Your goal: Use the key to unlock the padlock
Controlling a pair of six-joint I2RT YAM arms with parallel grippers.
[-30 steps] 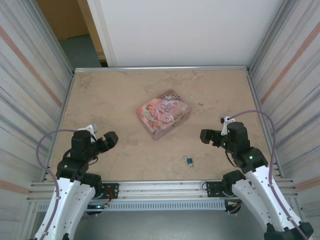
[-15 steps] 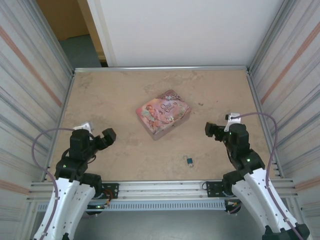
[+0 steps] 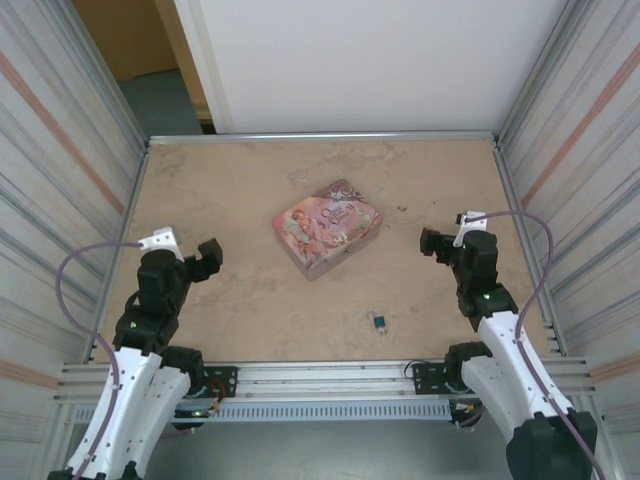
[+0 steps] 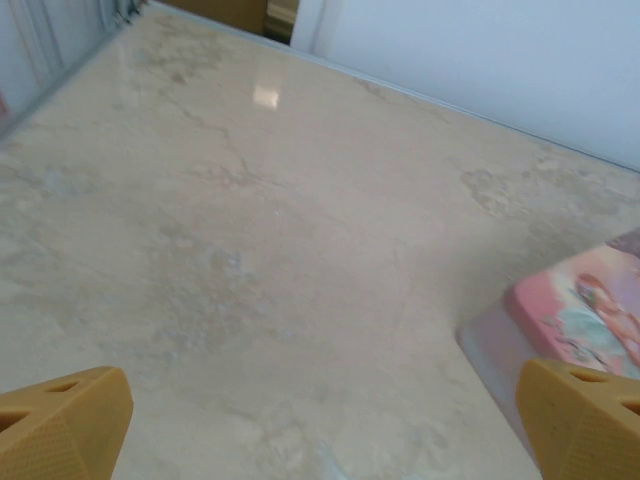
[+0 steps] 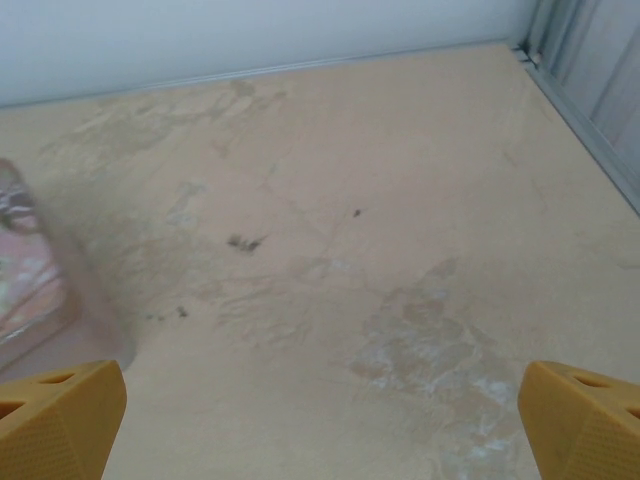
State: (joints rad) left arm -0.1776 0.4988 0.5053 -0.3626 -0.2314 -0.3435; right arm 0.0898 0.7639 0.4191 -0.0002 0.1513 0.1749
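Observation:
The tiny blue-teal padlock (image 3: 379,321) lies on the table near the front edge, right of centre, with a thin metal shackle. I cannot make out a separate key. My left gripper (image 3: 207,258) hovers over the left side of the table, far from the padlock. Its orange fingertips (image 4: 60,420) stand wide apart with nothing between them, so it is open. My right gripper (image 3: 430,243) sits over the right side, beyond and to the right of the padlock. It is also open and empty, its fingertips (image 5: 585,415) wide apart over bare table.
A pink illustrated tin (image 3: 326,227) lies at the table's centre, and its edge shows in the left wrist view (image 4: 580,320) and the right wrist view (image 5: 25,270). Corrugated metal walls (image 3: 60,200) close both sides, and a rail (image 3: 320,377) runs along the front.
Both grippers have drawn away from the centre and toward the far side: the left one up and left, the right one up and right. The padlock and tin have not moved.

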